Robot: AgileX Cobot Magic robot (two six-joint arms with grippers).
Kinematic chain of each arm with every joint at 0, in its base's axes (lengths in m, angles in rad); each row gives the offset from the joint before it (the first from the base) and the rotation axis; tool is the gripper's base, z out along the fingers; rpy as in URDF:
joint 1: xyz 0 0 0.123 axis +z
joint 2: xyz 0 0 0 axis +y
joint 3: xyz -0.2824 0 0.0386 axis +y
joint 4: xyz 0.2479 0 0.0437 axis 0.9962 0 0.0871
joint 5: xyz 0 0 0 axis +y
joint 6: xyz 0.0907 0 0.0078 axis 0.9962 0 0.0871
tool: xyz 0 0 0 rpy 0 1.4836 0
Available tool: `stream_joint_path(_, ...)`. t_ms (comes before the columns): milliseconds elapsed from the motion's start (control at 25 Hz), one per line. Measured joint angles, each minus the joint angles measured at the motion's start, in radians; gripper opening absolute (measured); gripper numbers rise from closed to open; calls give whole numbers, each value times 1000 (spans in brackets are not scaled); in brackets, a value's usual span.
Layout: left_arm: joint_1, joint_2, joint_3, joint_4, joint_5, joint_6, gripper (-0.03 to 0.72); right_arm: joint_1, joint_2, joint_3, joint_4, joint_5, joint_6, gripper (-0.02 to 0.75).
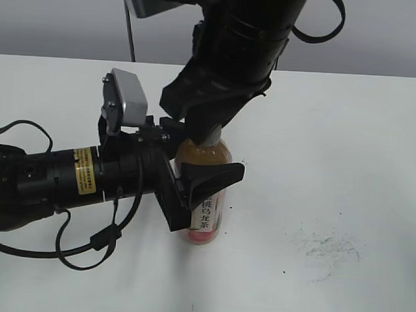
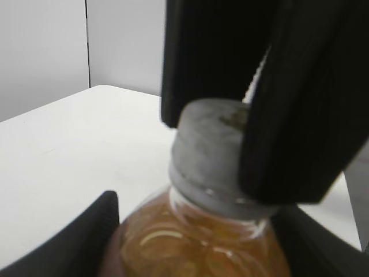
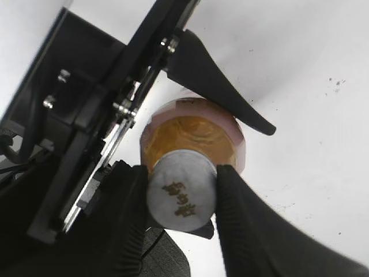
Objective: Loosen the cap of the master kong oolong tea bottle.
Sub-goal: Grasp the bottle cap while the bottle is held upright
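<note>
The master kong oolong tea bottle (image 1: 204, 211) stands upright on the white table, amber tea showing at its shoulder (image 2: 190, 239) (image 3: 193, 134). My left gripper (image 1: 201, 182) (image 2: 199, 251) comes in from the left and is shut on the bottle's upper body, one black finger (image 3: 222, 83) on each side. The grey-white cap (image 2: 210, 156) (image 3: 180, 191) carries a dark mark on top. From above, my right gripper (image 1: 209, 137) (image 3: 183, 196) is shut on the cap, and its ribbed pads (image 3: 130, 213) press both sides. In the exterior view the cap is partly hidden by that gripper.
Dark scuff marks (image 1: 328, 247) spot the table (image 1: 347, 134) to the right of the bottle. The left arm's black cable (image 1: 86, 251) loops over the table at the front left. A grey wall stands behind the table's far edge.
</note>
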Motion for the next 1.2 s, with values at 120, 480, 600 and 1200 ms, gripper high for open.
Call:
stream_joint_path(120, 0, 0, 0, -1, 0, 0, 448, 0, 0, 0, -3, 0, -57, 273)
stream_joint_path(480, 0, 0, 0, -1, 0, 0, 448, 0, 0, 0, -6, 0, -460, 272)
stream_joint_path(600, 0, 0, 0, 0, 0, 0, 448, 0, 0, 0, -6, 0, -600, 272)
stream_joint_path(1200, 0, 0, 0, 2, 0, 3, 448, 0, 0, -1, -5, -1, -1397, 272)
